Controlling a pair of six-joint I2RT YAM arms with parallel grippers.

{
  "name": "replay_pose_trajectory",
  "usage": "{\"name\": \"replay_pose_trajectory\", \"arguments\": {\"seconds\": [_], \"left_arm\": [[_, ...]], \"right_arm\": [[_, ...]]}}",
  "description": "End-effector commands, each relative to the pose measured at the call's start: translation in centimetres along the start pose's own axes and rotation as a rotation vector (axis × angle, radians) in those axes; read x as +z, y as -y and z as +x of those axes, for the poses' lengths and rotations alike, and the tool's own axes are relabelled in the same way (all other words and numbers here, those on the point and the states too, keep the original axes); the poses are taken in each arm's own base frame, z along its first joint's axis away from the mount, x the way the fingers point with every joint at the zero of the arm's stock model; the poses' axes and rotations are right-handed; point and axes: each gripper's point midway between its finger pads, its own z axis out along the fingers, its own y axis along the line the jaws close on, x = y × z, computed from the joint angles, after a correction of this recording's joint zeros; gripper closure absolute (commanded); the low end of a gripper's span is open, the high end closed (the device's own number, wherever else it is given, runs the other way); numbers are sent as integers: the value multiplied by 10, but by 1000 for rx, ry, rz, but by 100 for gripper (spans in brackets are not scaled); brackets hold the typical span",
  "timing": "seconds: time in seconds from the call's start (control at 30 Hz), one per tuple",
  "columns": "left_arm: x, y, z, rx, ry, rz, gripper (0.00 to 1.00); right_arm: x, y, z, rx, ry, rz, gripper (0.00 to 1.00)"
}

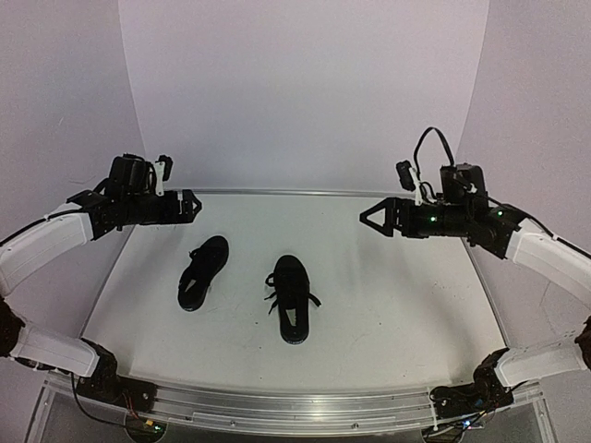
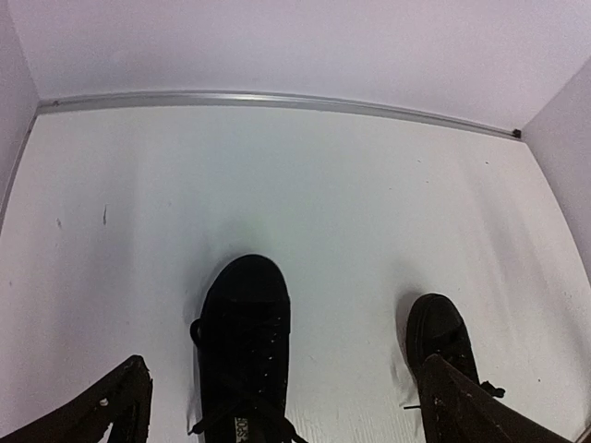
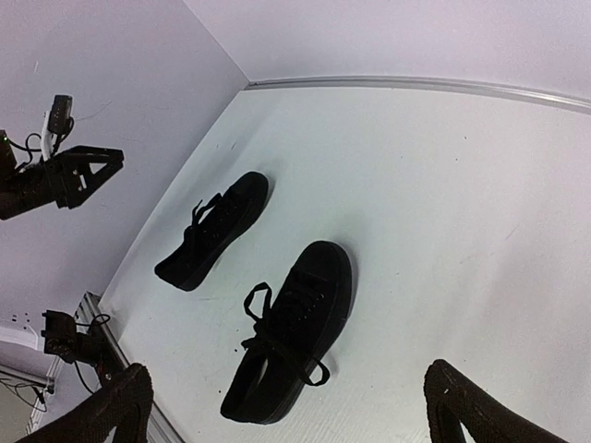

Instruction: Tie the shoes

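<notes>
The left gripper (image 1: pixel 192 207) hangs over the far-left corner of the table (image 1: pixel 416 305), pointing right. It is released: in its wrist view the 2 fingers (image 2: pixel 125 404) stand wide at the bottom corners of the frame and grasp nothing.

Just right of it and nearer, the left shoe (image 1: pixel 203 272) lies flat on the table, toe far and angled slightly right, heel near. Its thin laces sit close over the tongue, with a small loop showing on one side in the right wrist view.

The right shoe (image 1: pixel 292 300) lies just beside it, a little nearer, toe far and heel near. Its laces (image 3: pixel 268 328) spread out to both sides in loose loops on the table. Whether they are knotted I cannot tell.

The right gripper (image 1: pixel 369 218) hangs over the far-right part of the table, pointing left, well apart from both shoes. It is released too, fingers (image 3: pixel 462 401) spread wide and empty.
</notes>
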Motion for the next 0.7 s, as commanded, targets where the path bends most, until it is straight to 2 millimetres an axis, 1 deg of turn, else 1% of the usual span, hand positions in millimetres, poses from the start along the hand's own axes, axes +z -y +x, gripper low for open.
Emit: {"name": "replay_pose_trajectory", "arguments": {"seconds": [0.0, 0.03, 0.07, 0.13, 0.2, 0.27, 0.37, 0.67], "left_arm": [[3, -22, 36, -124, -103, -61, 0], [7, -21, 49, -138, -128, -45, 0], [8, -20, 57, -147, -142, -32, 0], [9, -28, 78, -166, -173, -60, 0], [7, -36, 90, -173, -183, -96, 0], [4, -41, 99, -164, -181, -131, 0], [6, -40, 102, -149, -192, -157, 0], [10, -43, 94, -140, -185, -193, 0]], "right_arm": [[22, 41, 66, 71, -143, 84, 2], [28, 50, 81, 89, -165, 100, 2], [32, 59, 96, 113, -186, 116, 2], [39, 68, 120, 156, -209, 108, 2], [42, 73, 137, 204, -222, 101, 2], [46, 76, 141, 221, -219, 102, 2], [49, 78, 141, 224, -224, 108, 2], [58, 76, 128, 207, -214, 103, 2]]}}
